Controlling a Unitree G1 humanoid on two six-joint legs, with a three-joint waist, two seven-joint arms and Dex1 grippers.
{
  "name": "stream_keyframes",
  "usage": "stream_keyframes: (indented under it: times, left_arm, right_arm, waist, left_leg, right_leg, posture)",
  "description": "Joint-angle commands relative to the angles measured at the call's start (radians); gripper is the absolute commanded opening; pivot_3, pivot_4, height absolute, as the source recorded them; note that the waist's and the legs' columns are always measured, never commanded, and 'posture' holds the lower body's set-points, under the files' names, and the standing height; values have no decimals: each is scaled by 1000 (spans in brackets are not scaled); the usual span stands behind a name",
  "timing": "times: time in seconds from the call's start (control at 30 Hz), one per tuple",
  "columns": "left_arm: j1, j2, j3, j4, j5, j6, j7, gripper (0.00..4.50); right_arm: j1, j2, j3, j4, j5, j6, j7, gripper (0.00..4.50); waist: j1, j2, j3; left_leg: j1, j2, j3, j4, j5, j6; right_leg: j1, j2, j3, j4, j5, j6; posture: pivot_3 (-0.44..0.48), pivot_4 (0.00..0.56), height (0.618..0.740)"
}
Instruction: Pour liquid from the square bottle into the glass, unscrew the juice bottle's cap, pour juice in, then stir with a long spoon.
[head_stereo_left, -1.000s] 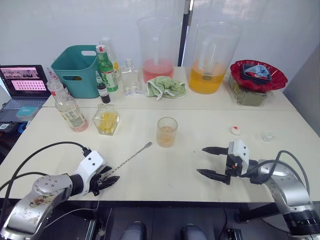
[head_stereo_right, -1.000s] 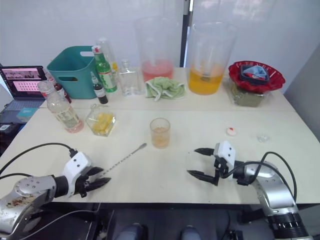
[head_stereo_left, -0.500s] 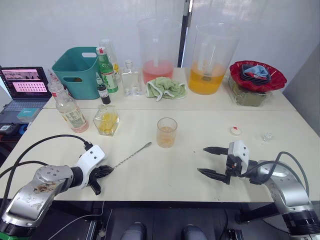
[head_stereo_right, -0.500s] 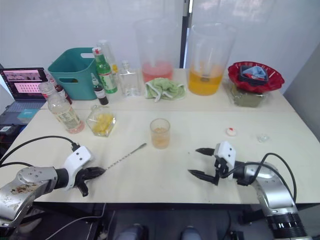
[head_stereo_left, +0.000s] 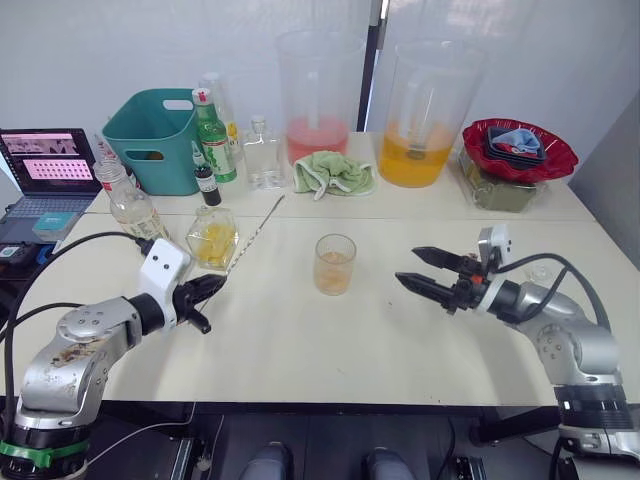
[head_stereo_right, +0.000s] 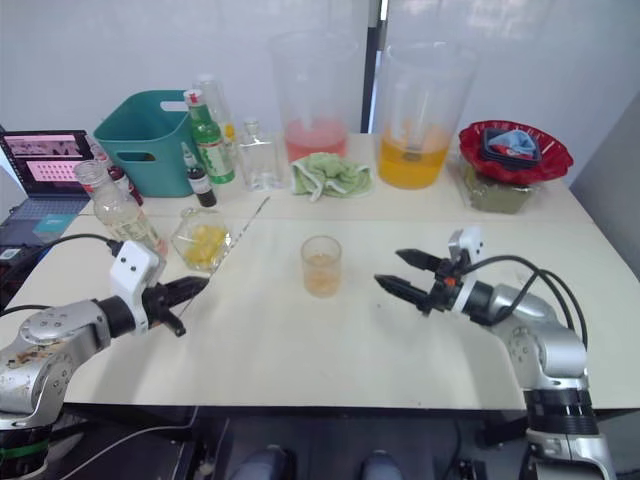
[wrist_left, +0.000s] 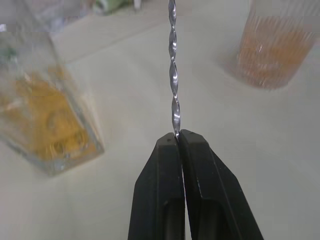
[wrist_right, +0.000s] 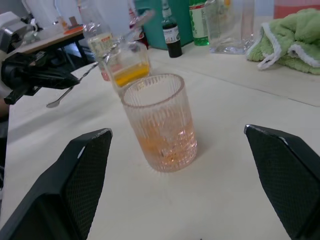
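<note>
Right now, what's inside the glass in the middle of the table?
The glass holds some orange liquid in its lower part. No spoon is in it; its ribbed wall blurs anything else at the bottom.

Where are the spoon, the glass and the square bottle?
spoon (head_stereo_left: 250, 236), left eye view, mid-handle
glass (head_stereo_left: 334, 264), left eye view, side wall
square bottle (head_stereo_left: 213, 243), left eye view, front face

A plain white wall (head_stereo_left: 120, 50) fills the upper frame, split right of centre by a dark vertical post (head_stereo_left: 368, 60). Two cream rectangular tabletops (head_stereo_left: 330, 350) abut across the middle. Dark floor (head_stereo_left: 330, 450) shows along the bottom edge.
</note>
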Motion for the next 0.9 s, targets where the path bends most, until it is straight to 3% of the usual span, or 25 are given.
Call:
stream_keyframes:
  times: [0.03,0.17,0.37,0.63,0.87,0.9]
  left_arm:
    - [-75,-31,-13,-72,-10,-94,17,13]
    - [-114,-82,-100,-113,-3,-108,36,13]
    - [-180,-129,-212,-107,16,-109,48,13]
    - [-189,-161,-250,-105,25,-93,82,13]
    - [-210,-178,-268,-76,42,-98,99,13]
    - [-209,-178,-270,-75,43,-98,98,3]
  right_arm:
    - [-87,79,-69,-74,196,145,-117,4500]
    - [-118,204,-91,-95,339,283,-309,4500]
    - [-152,352,-99,-137,457,326,-489,4500]
    - [-208,411,-90,-139,461,288,-639,4500]
    - [-259,447,-69,-129,435,261,-680,4500]
    - [-261,447,-68,-130,430,254,-683,4242]
  waist:
    - [-4,0,0]
    - [-7,0,0]
    - [-6,0,0]
    - [-10,0,0]
    - [-11,0,0]
    - [-11,0,0]
  left_leg:
    - [0,0,0,0,0,0]
    - [0,0,-1,0,0,0]
    - [-1,-1,0,1,0,0]
    - [0,-1,0,1,0,0]
    - [0,-1,0,1,0,0]
    - [0,-1,0,1,0,0]
  right_leg:
    - [0,0,0,0,0,0]
    - [0,0,0,3,0,-1]
    - [-2,0,0,6,0,-1]
    - [-2,0,0,7,0,-1]
    - [-3,1,0,8,0,-1]
    - [-3,1,0,8,0,-1]
  posture:
    - [0,150,740]
    - [0,150,740]
    - [0,150,740]
    - [0,150,740]
    - [0,150,740]
    - [0,150,740]
